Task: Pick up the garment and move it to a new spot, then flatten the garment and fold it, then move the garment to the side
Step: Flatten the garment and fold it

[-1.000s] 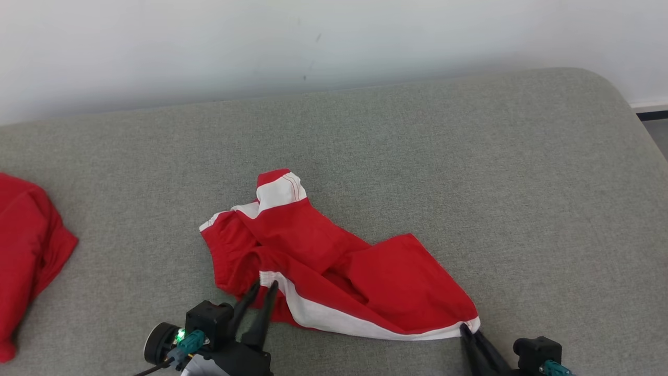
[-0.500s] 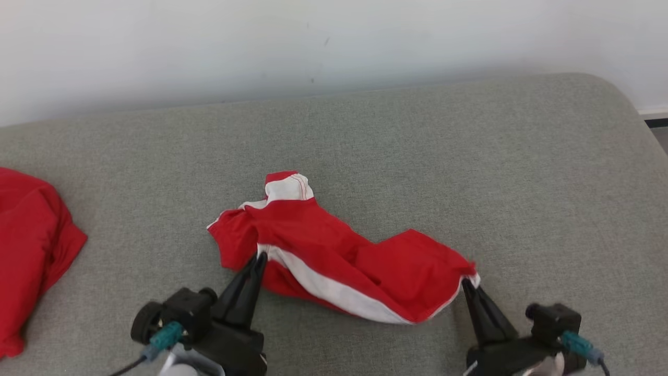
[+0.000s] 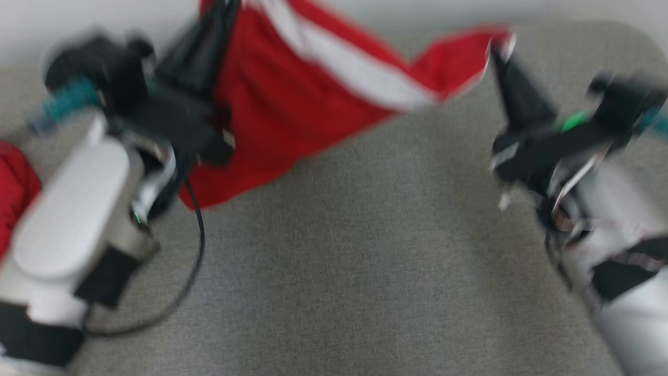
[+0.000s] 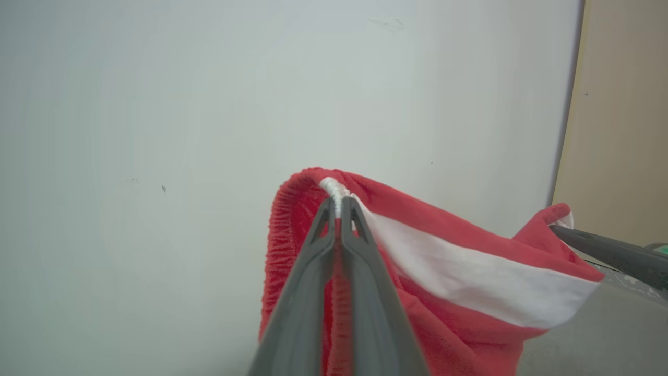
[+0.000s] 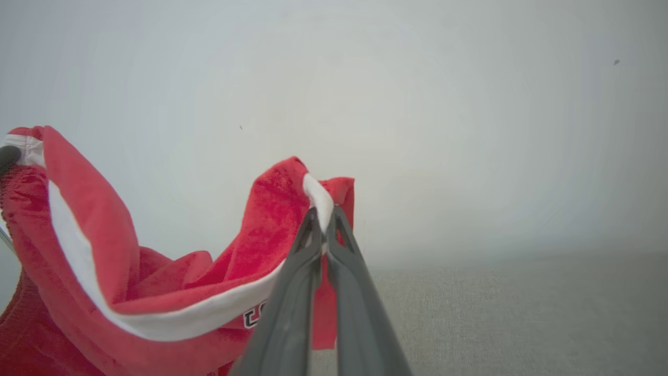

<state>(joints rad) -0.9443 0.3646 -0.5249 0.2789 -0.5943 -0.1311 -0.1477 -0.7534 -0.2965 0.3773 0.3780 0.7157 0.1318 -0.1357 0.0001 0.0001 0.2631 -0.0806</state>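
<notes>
Garment [image 3: 282, 99] | clamped: left end effector [image 4: 340, 202], right end effector [image 5: 322, 215] | hanging above cushion [image 3: 339, 261]

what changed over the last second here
Both grippers shut on the red shorts: the left gripper at the waistband end, the right gripper on a white-trimmed corner. They lifted them off the grey cushion, and the shorts now hang stretched between them. The view itself also shifted. The other red cloth stayed on the cushion.

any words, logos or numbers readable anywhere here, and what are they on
Black-outlined lettering on the red cloth just below the white stripe of the garment: cut off behind the right tool, too little shows to read.
No other text is readable; the head view is blurred.
</notes>
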